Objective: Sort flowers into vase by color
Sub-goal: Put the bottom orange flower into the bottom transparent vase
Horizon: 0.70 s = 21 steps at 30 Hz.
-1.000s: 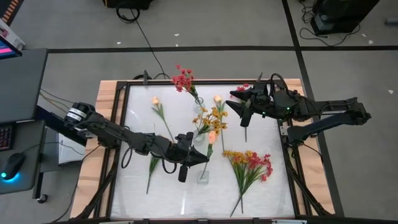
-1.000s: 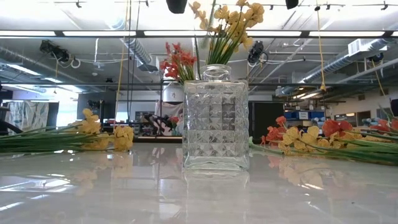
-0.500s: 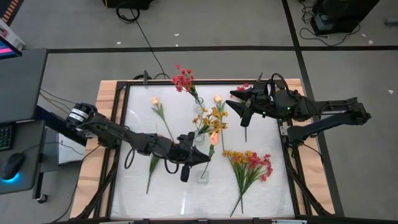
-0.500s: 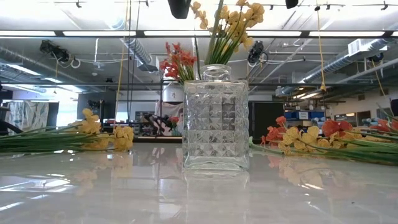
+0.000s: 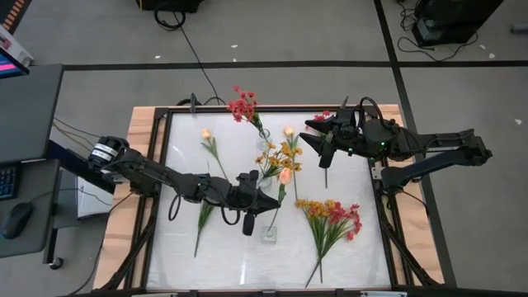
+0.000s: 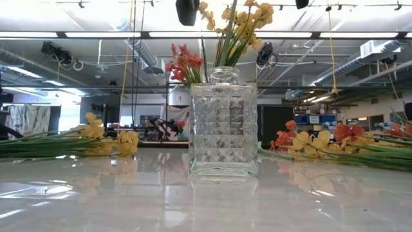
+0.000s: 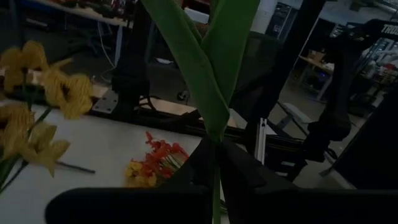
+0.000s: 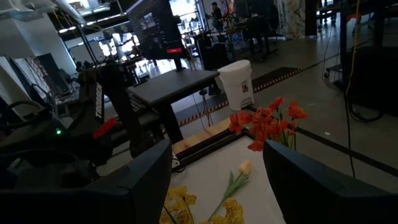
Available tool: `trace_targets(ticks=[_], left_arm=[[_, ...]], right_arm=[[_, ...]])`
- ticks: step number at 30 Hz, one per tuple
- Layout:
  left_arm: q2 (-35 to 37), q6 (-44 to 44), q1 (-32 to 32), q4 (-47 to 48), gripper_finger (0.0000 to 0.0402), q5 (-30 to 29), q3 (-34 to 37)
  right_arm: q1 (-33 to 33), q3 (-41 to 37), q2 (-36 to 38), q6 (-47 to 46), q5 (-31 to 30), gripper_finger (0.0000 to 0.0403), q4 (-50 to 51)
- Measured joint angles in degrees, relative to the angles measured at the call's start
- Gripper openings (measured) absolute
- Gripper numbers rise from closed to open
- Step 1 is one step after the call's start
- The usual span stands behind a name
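Observation:
My left gripper (image 5: 266, 204) hangs over the table's middle, shut on a peach tulip flower whose bud (image 5: 285, 176) points toward the far right. The flower's green stem (image 6: 222, 40) runs down toward the neck of the near glass vase (image 6: 223, 122); whether it is inside, I cannot tell. A far vase (image 5: 264, 145) holds red flowers (image 5: 242, 105). Yellow flowers (image 5: 282, 155) stand between the two vases. My right gripper (image 5: 318, 142) waits open above the table's far right part, its fingers (image 8: 149, 180) wide apart. My left gripper pinches the tulip's stem just below where its long leaves part (image 7: 216, 135), between its two fingers (image 7: 194, 171). The fingers come level from the table's left and lie across the stem. The flower is lifted clear, nearly upright, bud above and lower end hanging below.
On the white table (image 5: 181, 256) lie a peach tulip (image 5: 207, 134) at the far left, another (image 5: 289, 132) near the far vase, a green sprig (image 5: 200, 227) at the near left, and a red-and-yellow bunch (image 5: 332, 219) at the near right. A red sprig (image 5: 325, 169) lies under my right gripper.

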<state>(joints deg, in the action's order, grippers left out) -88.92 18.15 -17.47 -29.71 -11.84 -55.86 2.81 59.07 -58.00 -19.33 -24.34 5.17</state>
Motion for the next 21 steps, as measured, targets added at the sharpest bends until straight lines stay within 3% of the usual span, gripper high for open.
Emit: trace_targets(ticks=[21], left_arm=[[-1.2, 3.7, -1.2, 3.4, 0.0023, 0.2, 0.0]], right_arm=[[0.0, 0.0, 0.0, 0.0, 0.0, 0.0261, 0.0]])
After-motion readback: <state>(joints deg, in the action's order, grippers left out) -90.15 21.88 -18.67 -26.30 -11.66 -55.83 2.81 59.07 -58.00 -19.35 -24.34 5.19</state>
